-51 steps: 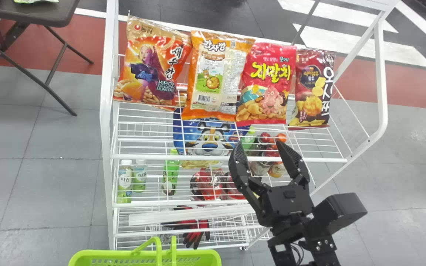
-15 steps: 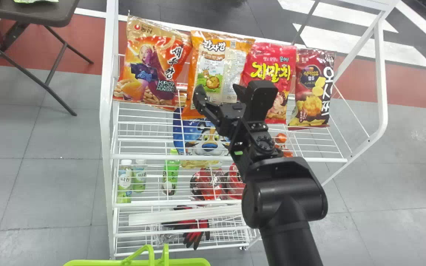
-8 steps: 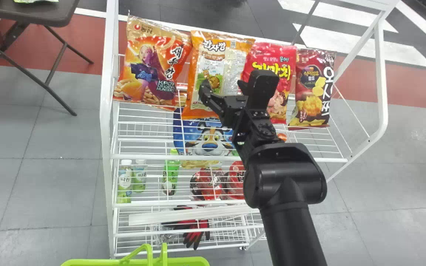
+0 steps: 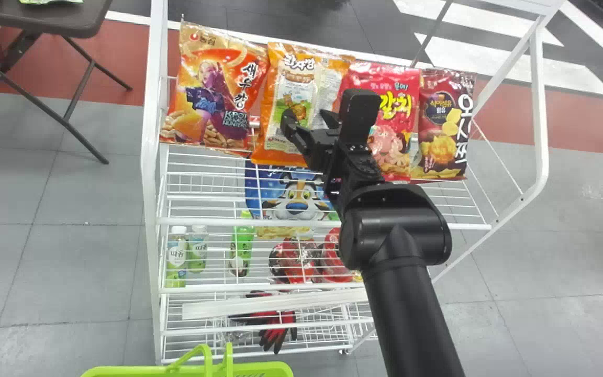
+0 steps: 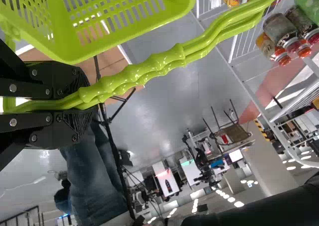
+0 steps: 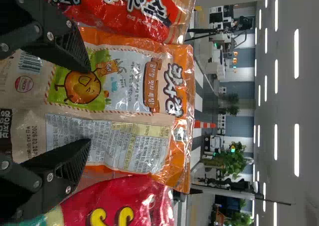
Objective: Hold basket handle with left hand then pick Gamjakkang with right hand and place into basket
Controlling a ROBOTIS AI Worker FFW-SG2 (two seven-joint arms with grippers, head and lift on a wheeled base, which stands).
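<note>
The right gripper [image 4: 306, 118] is released, its two black fingers spread in front of the Gamjakkang bag [image 4: 301, 78], one over the potato picture and the other over the printed panel; whether they touch the bag I cannot tell. That orange bag leans upright along the rear edge of the top shelf [image 4: 218, 222] of a white wire rack, second from the shelf's left side. An orange-red snack bag [image 4: 218, 99] stands just beside it, toward the rear left corner, and a pink-red bag [image 4: 398, 78] on its other side, partly behind the right arm. A dark maroon bag [image 4: 440, 125] is last in the row, nearest the shelf's right edge. The left gripper [image 5: 82, 104] is clenched on the green basket handle [image 5: 159, 64], with the two bars of the handle together between its fingers. The green basket [image 4: 139, 371] is in front of the rack, toward its left side. Under the top shelf, a blue bag with a cartoon tiger [image 4: 299, 196] shows through the wires, and red and black gloves [image 4: 278, 330] lie lower down.
</note>
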